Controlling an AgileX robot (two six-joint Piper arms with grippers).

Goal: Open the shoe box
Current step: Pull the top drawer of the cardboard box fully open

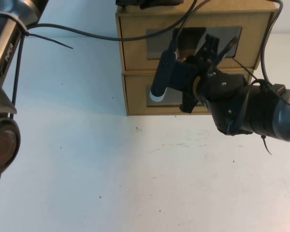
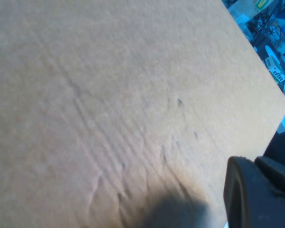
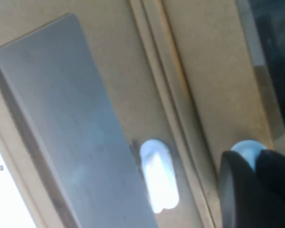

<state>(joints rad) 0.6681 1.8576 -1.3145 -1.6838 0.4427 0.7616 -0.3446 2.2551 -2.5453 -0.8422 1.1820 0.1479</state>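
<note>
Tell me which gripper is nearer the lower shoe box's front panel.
Right. The right gripper sits just before that front panel; the left gripper faces a plain cardboard surface elsewhere.

Two boxes at twelve o'clock, upper box, lower box, two grippers, left gripper near cardboard, right gripper at one o'clock.

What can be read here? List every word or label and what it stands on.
"PIPER": on the left arm.
The shoe box: no text visible.
Too blurred: background labels in the left wrist view.
The left claw by the box's cardboard; right claw at its lower front.
</note>
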